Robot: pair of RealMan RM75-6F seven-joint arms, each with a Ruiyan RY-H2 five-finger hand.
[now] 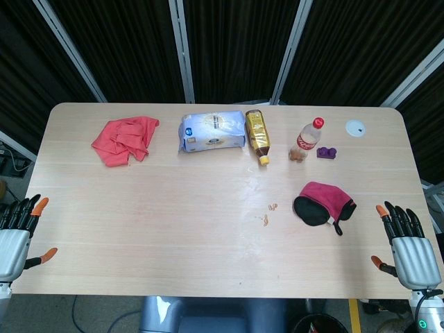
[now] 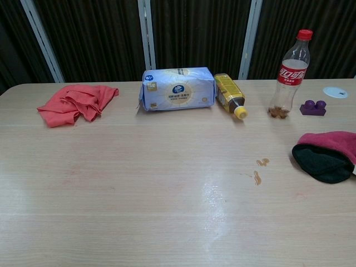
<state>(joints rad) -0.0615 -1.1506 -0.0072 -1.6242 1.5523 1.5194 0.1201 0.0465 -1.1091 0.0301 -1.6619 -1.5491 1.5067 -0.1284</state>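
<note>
The left hand sits at the worktop near-left edge, the right hand at the near-right edge. Closest to the right hand, just inward and slightly beyond, lies the pouch. Farther beyond it stand the bottle and the block, side by side. Far beyond the left hand lies the cloth; between cloth and bottle lie the pack and the flask, touching.
</note>
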